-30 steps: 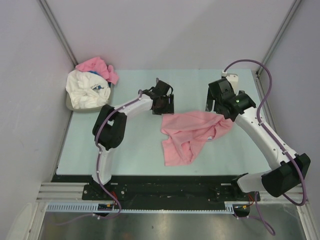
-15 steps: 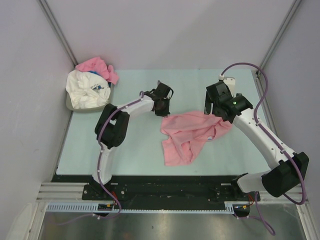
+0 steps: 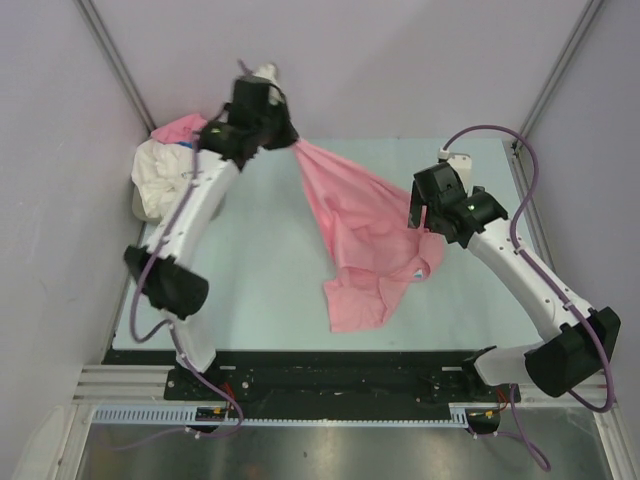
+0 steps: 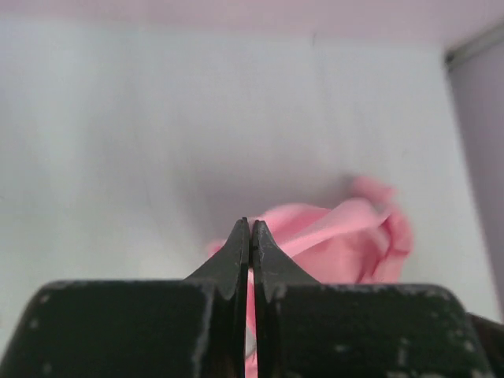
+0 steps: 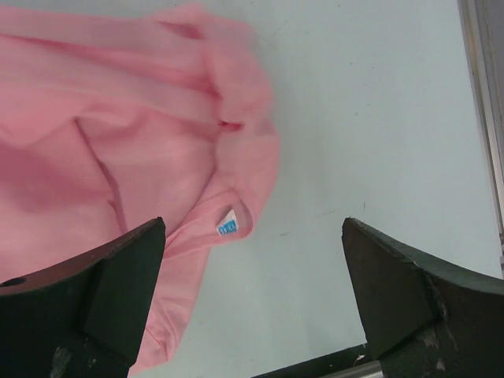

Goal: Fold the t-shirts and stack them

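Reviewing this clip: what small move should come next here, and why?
Probably lower the right gripper and close it on the pink t-shirt beside its blue label. The left gripper is shut on one end, held above the table, while the right hangs open over the crumpled rest.

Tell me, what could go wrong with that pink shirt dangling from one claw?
The left claw pinches just a narrow bit of the pink shirt, so the cloth might slip out. The shirt's lower end lies bunched on the table, so it may drag crumpled rather than spread. The right claw is open, so nothing else holds it.
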Action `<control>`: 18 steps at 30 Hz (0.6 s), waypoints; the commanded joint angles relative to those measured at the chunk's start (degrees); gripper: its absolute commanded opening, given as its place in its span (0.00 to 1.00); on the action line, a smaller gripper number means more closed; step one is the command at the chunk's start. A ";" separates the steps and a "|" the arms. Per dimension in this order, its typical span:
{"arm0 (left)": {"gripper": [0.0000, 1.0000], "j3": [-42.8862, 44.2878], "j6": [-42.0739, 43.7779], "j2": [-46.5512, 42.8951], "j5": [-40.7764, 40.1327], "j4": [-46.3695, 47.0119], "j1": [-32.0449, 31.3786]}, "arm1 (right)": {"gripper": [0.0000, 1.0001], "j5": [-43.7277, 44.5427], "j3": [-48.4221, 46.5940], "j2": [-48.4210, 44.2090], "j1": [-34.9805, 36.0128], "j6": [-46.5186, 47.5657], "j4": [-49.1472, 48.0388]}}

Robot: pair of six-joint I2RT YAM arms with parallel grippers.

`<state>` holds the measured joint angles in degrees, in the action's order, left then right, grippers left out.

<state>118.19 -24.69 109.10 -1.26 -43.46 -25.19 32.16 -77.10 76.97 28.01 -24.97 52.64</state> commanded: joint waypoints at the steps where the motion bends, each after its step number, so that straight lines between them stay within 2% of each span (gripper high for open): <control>1: 0.00 4.68 2.10 -13.28 0.55 -6.81 5.23 | 1.00 -0.69 -0.33 -3.66 -0.32 0.53 -2.37; 7: 0.00 -8.22 3.07 -20.41 -0.24 -5.58 7.79 | 1.00 -3.15 -0.33 -1.92 -1.38 0.54 -3.51; 10: 0.00 -18.76 1.76 -23.21 0.46 -2.78 7.79 | 1.00 -6.91 -0.42 0.72 -1.55 0.98 -5.79; 11: 0.00 -24.96 1.14 -24.01 0.55 -0.85 7.79 | 1.00 -7.89 -0.51 2.47 -1.47 1.15 -6.93; 13: 0.00 -31.32 -0.79 -26.29 3.45 1.53 7.79 | 1.00 -11.40 -0.77 4.58 -1.47 2.38 -8.25; 14: 0.00 -37.53 -1.76 -27.09 4.06 3.28 7.35 | 1.00 -12.29 -0.94 5.46 -1.55 2.56 -9.48; 18: 0.00 -51.72 -6.68 -32.62 4.60 9.62 4.02 | 1.00 -20.19 -3.66 12.74 -0.15 4.49 -13.52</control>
<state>75.22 -25.78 83.11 0.89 -39.66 -17.98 20.88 -77.17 84.31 26.61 -22.90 44.97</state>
